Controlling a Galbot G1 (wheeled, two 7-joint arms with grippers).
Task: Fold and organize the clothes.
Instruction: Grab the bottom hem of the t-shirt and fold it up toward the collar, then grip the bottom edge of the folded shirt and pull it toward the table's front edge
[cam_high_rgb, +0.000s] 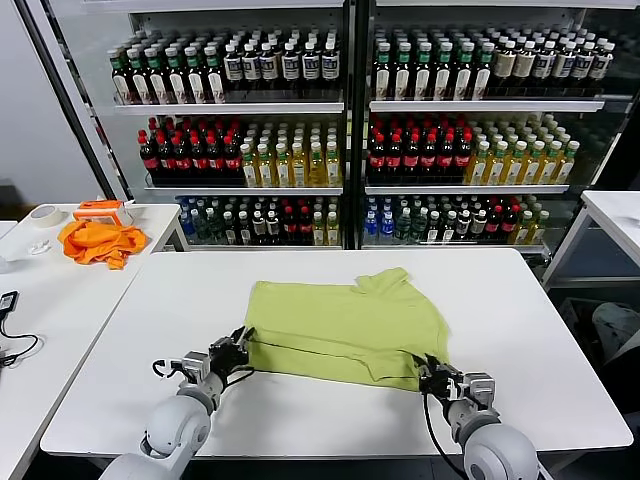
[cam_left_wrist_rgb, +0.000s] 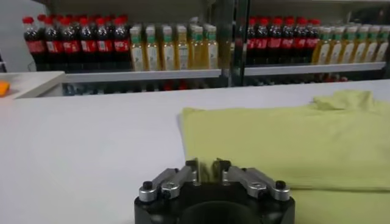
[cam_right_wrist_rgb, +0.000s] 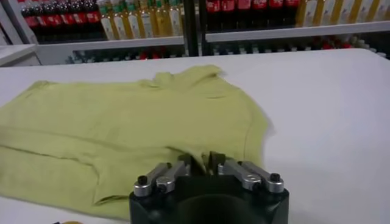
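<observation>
So the green T-shirt (cam_high_rgb: 345, 325) is lying folded on the white table (cam_high_rgb: 520, 300), near edge right in front of both sets of jaws. Left gripper (cam_high_rgb: 238, 348) and right gripper (cam_high_rgb: 430, 374) are sitting at its two front corners, jaws a little apart, gripping nothing. My worry: thin fabric snagging on a fingertip and dragging the fold open.

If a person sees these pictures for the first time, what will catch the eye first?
First, the lime-green T-shirt, folded over on the white table in front of the robot. Then the left hand and the right hand, one at each near corner of the shirt. Behind stand shelves of bottles, and an orange cloth lies on a side table to the left.
</observation>
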